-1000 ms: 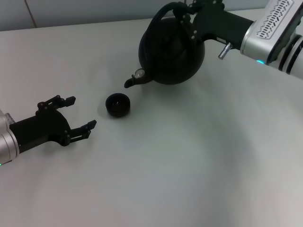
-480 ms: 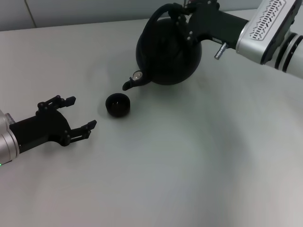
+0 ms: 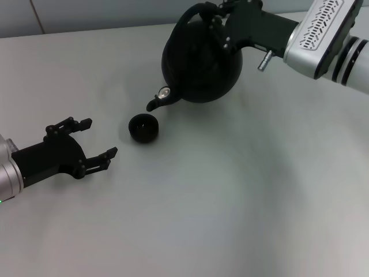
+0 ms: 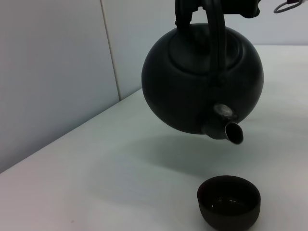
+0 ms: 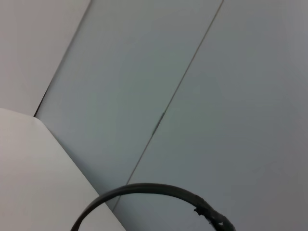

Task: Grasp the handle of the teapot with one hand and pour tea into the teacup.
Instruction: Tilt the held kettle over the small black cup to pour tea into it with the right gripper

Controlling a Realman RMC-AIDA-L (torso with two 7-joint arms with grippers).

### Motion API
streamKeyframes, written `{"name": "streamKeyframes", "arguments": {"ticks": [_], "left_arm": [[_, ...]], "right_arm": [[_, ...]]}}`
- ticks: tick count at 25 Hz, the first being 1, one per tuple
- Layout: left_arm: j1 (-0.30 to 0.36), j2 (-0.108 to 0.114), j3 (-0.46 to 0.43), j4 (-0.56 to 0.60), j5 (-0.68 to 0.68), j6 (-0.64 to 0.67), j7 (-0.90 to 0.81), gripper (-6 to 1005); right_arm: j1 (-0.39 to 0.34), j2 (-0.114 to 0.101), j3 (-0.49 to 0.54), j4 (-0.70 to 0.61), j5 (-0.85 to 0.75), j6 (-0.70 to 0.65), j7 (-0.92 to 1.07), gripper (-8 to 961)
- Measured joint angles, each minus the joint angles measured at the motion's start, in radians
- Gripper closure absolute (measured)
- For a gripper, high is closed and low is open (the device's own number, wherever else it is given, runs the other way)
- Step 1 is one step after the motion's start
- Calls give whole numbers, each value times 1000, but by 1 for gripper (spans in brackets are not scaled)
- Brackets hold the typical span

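The round matte-black teapot (image 3: 199,60) hangs in the air at the back of the table, tilted, with its spout (image 3: 154,103) pointing down toward the teacup. My right gripper (image 3: 222,17) is shut on the arched handle (image 3: 187,20) at its top. The small black teacup (image 3: 143,127) stands on the table just below and in front of the spout. In the left wrist view the teapot (image 4: 202,79) hangs above the teacup (image 4: 229,201), its spout (image 4: 226,130) a little above the rim. No stream of tea shows. My left gripper (image 3: 95,138) is held open just above the table, left of the teacup. The right wrist view shows only an arc of the handle (image 5: 154,192).
The white table (image 3: 230,202) ends at a grey wall (image 4: 57,72) behind the teapot. My right arm (image 3: 328,34) reaches in from the back right, above the table.
My right gripper has carried the teapot slightly left and toward the teacup, bringing the spout closer over it. The left arm and the teacup have not moved.
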Motion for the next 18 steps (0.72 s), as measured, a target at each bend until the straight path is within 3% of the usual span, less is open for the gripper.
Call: {"name": "streamKeyframes", "arguments": {"ticks": [18], "left_arm": [[-6, -1, -1, 0, 11, -5, -1, 156]], "right_arm": [[-3, 0, -50, -28, 0, 53, -1, 880]]}}
